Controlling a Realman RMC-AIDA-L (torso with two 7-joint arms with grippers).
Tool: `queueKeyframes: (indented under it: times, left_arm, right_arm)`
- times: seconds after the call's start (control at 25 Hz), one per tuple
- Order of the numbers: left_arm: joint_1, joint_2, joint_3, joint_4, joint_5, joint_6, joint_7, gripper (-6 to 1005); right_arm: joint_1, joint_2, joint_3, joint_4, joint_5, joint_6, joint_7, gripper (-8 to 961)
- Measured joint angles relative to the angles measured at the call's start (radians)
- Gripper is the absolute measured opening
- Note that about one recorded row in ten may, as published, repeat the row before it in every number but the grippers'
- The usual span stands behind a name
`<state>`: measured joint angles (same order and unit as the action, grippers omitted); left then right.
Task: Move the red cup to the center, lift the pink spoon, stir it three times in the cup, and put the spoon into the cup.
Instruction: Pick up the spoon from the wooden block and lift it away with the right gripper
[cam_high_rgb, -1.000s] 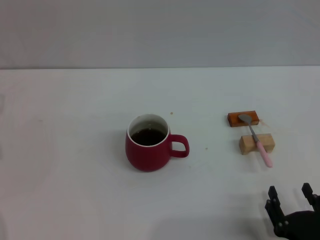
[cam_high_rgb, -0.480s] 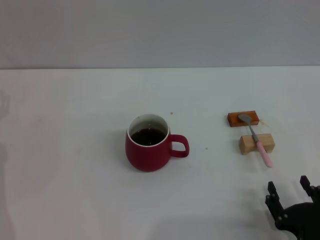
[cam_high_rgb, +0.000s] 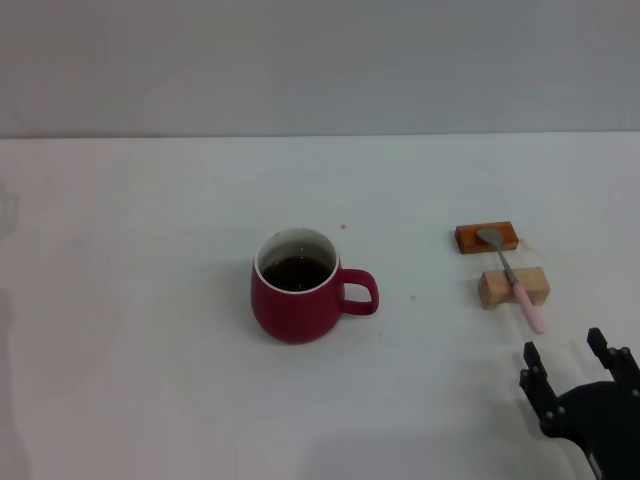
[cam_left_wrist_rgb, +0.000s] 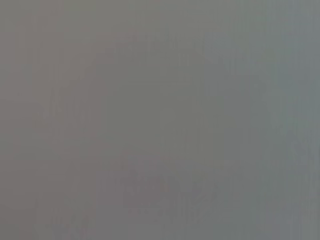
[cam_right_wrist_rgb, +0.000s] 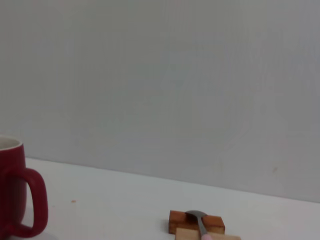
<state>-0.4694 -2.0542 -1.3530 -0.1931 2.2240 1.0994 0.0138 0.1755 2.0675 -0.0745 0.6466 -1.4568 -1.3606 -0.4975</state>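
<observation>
White tabletop (cam_high_rgb: 150, 400) runs back to a plain grey wall, and the action is down at the five o'clock corner of the head view: the right gripper (cam_high_rgb: 577, 360) has crept forward and a touch inward since half a second ago, its two black fingertips (cam_high_rgb: 531, 357) now higher in the picture and closer to the spoon's handle end. Its prongs stand spread, nothing between them, apart from the spoon and pointing toward twelve o'clock. Nothing else has budged: the red cup (cam_high_rgb: 297, 290) sits exactly where it was, near the middle of the table, dark liquid inside, loop handle out at three o'clock. The pink spoon (cam_high_rgb: 511, 279) lies where it did, off at the cup's three o'clock, its grey bowl resting on the orange-brown block (cam_high_rgb: 487, 238) and its neck across the light wooden block (cam_high_rgb: 514, 287), pink handle trailing toward five o'clock, its end past the wooden block. Count them up: one cup, one spoon, two blocks, one gripper in sight. From the right wrist view, the cup (cam_right_wrist_rgb: 17, 192) shows at the edge with its handle, and the two blocks stand well apart from it, the spoon's bowl (cam_right_wrist_rgb: 197, 216) on the orange-brown one (cam_right_wrist_rgb: 180, 221). The left wrist view gives only flat grey, and the left gripper shows nowhere.
</observation>
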Motion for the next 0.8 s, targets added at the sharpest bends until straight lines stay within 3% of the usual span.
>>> queueKeyframes:
  times: [0.8]
  left_arm:
    - [-0.005,0.002,-0.006,0.005,0.001,0.002,0.0,802]
  right_arm:
    - [0.072,0.009,0.008,-0.057,0.0,0.059,0.068,686]
